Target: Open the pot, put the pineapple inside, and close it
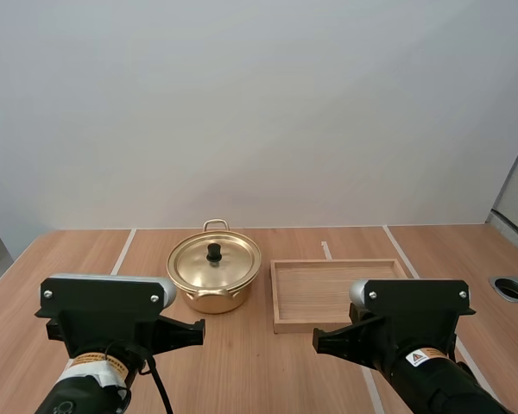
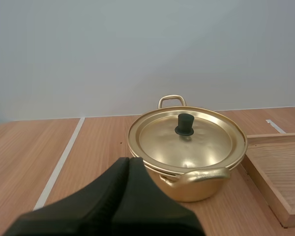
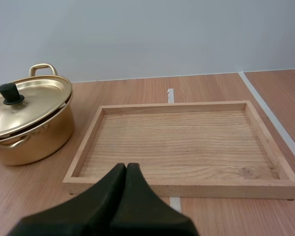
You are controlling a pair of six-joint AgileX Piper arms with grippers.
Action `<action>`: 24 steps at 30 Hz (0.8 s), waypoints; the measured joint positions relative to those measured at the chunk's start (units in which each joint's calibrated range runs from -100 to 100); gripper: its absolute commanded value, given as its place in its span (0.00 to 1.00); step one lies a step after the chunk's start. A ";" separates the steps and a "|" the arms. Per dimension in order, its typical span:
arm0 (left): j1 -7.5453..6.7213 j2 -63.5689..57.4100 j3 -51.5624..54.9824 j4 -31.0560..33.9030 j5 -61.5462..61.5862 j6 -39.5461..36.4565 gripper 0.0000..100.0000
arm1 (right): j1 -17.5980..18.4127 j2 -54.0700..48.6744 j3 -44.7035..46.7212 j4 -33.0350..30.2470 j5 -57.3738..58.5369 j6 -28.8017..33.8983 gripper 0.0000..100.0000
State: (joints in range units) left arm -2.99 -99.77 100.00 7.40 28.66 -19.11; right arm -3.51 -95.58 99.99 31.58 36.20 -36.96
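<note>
A golden pot (image 1: 214, 280) stands on the wooden table with its lid (image 1: 214, 263) on, a black knob (image 1: 214, 252) at the centre. In the left wrist view the pot (image 2: 189, 162) is just ahead of my left gripper (image 2: 129, 160), whose fingers lie together as one dark wedge. A wooden tray (image 1: 337, 291) lies right of the pot with nothing in it. My right gripper (image 3: 126, 166) is shut on nothing, hovering before the tray's near rim (image 3: 182, 187), the pot (image 3: 27, 125) beside it.
White tape lines (image 1: 123, 250) cross the table. A round grommet hole (image 1: 511, 288) sits near the right edge. Both arm bases (image 1: 104, 319) (image 1: 410, 323) stand at the near edge.
</note>
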 measured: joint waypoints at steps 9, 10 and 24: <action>0.00 0.00 0.00 0.00 0.00 0.00 0.00 | 1.71 0.00 0.00 -19.42 -3.16 21.17 0.00; 0.00 0.00 0.00 0.00 0.00 0.00 0.00 | 2.02 0.00 0.00 -19.91 -3.33 21.60 0.00; 0.00 0.00 0.00 0.00 -0.29 0.00 0.00 | 5.48 -3.57 0.00 -23.17 -3.52 23.91 0.00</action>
State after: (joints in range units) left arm -2.99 -99.77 100.00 7.40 28.38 -19.11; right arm 1.97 -99.16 99.99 8.41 32.68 -13.04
